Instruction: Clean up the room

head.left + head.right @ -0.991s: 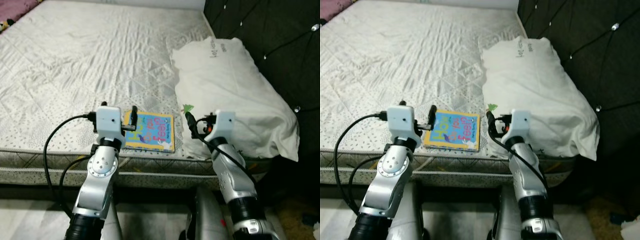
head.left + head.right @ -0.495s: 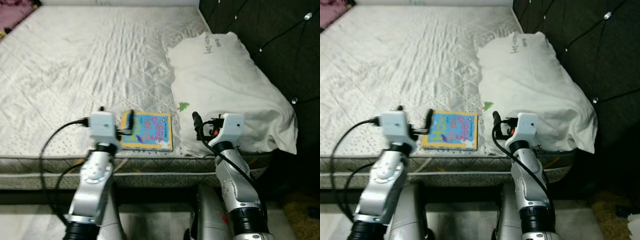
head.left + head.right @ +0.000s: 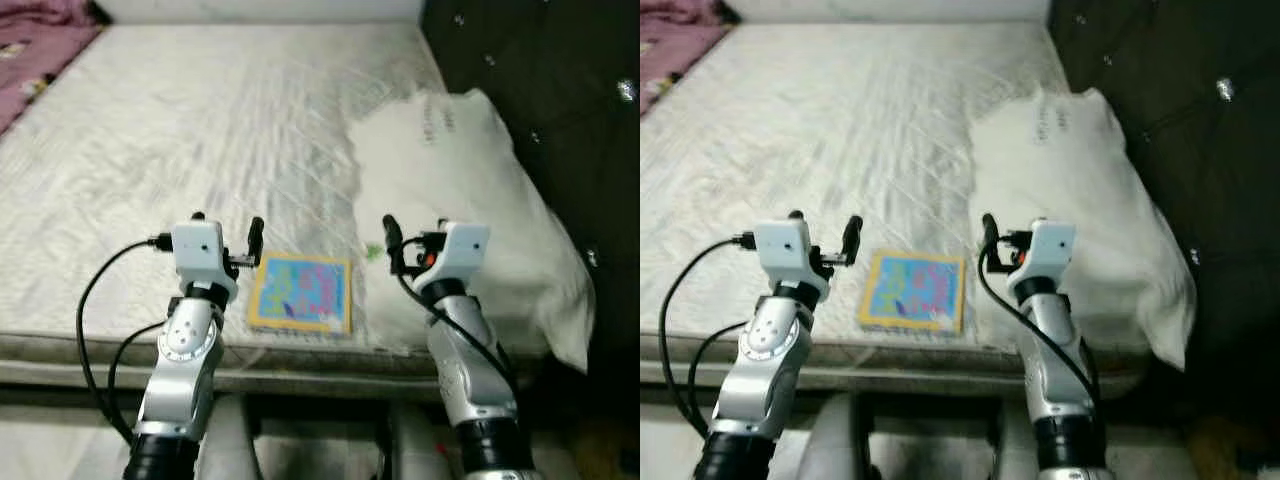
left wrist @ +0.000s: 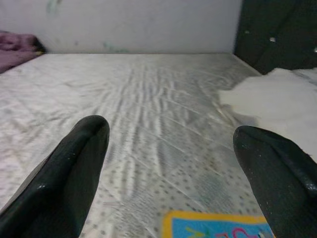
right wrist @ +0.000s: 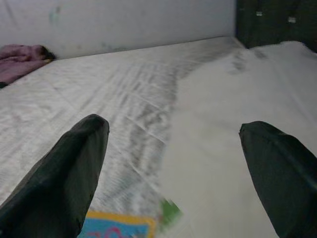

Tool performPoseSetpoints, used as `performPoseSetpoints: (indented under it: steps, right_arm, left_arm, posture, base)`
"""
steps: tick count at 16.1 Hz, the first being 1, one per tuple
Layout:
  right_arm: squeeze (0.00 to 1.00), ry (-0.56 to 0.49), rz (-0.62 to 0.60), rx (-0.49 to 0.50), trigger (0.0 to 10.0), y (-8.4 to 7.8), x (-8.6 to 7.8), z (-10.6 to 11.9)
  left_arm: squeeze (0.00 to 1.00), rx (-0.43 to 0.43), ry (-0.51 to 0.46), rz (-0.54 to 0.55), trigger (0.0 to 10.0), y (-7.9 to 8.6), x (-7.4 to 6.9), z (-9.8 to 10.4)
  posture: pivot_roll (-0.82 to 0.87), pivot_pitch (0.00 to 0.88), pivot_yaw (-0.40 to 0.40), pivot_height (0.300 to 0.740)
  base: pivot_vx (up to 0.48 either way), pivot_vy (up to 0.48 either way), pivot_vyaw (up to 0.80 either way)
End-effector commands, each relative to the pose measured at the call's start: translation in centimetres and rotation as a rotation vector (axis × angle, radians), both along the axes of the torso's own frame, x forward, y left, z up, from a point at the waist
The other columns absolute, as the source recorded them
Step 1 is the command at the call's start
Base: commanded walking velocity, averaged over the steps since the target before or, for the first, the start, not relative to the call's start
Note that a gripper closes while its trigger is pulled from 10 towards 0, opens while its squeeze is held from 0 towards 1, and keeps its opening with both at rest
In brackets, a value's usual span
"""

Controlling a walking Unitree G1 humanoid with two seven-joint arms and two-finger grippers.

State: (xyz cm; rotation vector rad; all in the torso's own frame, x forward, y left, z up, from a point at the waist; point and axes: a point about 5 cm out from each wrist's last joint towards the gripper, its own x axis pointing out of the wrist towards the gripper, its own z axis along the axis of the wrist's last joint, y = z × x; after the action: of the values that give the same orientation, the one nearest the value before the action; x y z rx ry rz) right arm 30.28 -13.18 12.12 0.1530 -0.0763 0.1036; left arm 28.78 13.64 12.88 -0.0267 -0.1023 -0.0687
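Picture book (image 3: 301, 292) with a yellow border and a bright blue cover lies flat on the bed (image 3: 180, 130), close to the near edge. It sits between the two robot arms. Its colours are a bit blurry, so the words on it cannot be read.

The bed has a pale quilted mattress with small dots and wavy stitch lines. A big white pillow (image 3: 470, 200) lies along the right side of the bed, next to the dark padded headboard (image 3: 560, 90). The book is just beside the near corner of the pillow. A small green thing (image 3: 373, 252) peeks out at the pillow's edge, near the book; what it is cannot be told. Something purple, like a blanket (image 3: 40, 45), lies at the far left corner of the bed.

The left gripper (image 4: 171, 163) is held up above the near edge of the bed, just to the left of the book. Its two black fingers (image 4: 74, 163) are spread wide apart and hold nothing. The book's yellow edge shows low between them.

The right gripper (image 5: 173, 168) is held up above the near edge too, to the right of the book and over the near end of the pillow. Its fingers (image 5: 74, 163) are also spread wide, with nothing in them.
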Motion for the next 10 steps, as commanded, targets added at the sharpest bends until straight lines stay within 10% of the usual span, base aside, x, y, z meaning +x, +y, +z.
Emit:
performPoseSetpoints:
  steps: [1, 10]
  right_arm:
    - [0.0, -0.025, -0.001, 0.001, 10.0, 0.1, 0.2, 0.8]
    - [0.0, 0.015, -0.031, -0.075, 10.0, -1.9, -1.4, -0.5]
  left_arm:
    - [0.0, 0.014, -0.008, 0.002, 10.0, 0.2, 0.1, 0.0]
    - [0.0, 0.01, 0.061, 0.002, 10.0, -0.4, -0.3, -1.4]
  posture:
    - [0.05, 0.029, 0.022, 0.705]
    - [0.03, 0.011, 0.025, 0.74]
  base:
    - [0.0, 0.0, 0.0]
    - [0.0, 0.0, 0.0]
